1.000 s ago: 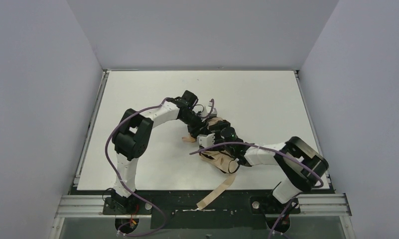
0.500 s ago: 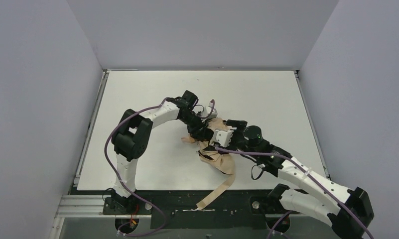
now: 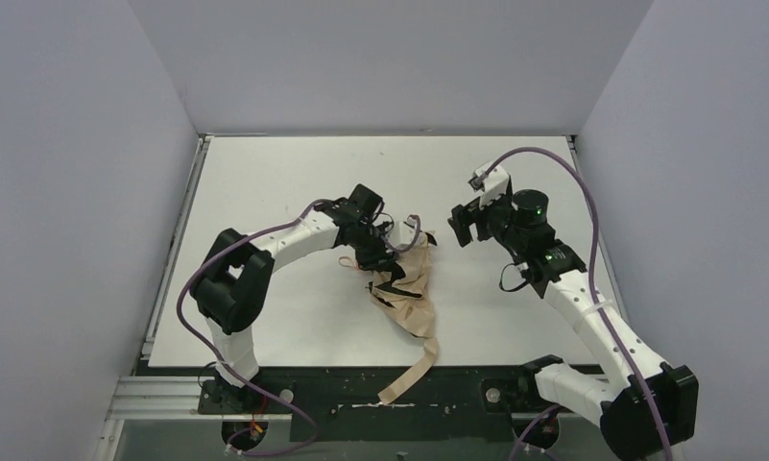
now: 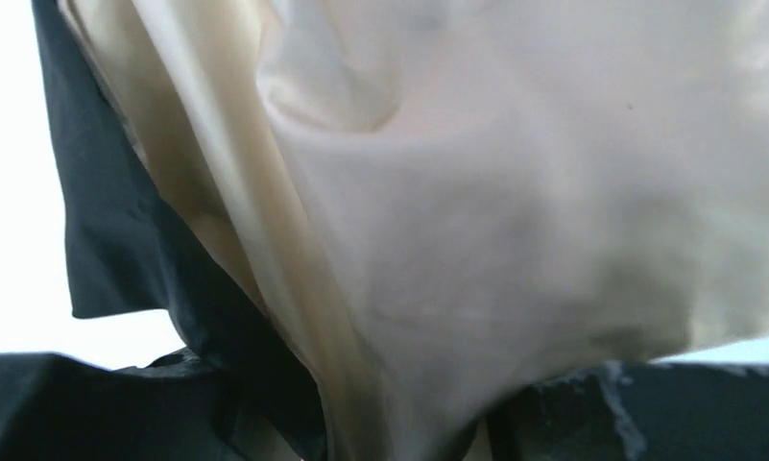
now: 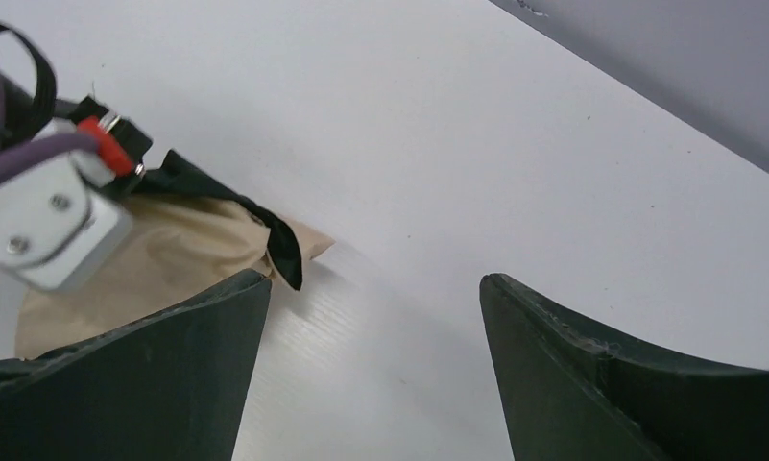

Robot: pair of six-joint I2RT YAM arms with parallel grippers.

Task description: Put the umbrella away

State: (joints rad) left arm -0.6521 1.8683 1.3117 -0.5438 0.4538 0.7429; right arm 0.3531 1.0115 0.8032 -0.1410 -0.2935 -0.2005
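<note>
The umbrella is showing smooth, sheeny beige cloth between the matt black fingers of the left gripper; the table beyond the right gripper is looking matt white.

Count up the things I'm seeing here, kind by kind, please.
Beige-tan fabric folding umbrella: 1
White-and-black robot arms: 2, left and right
Total: 3

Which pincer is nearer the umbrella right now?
Left. The left pincer is on the umbrella, clamped on fabric at its far end. The right pincer hangs open off to the right, apart from it.
</note>
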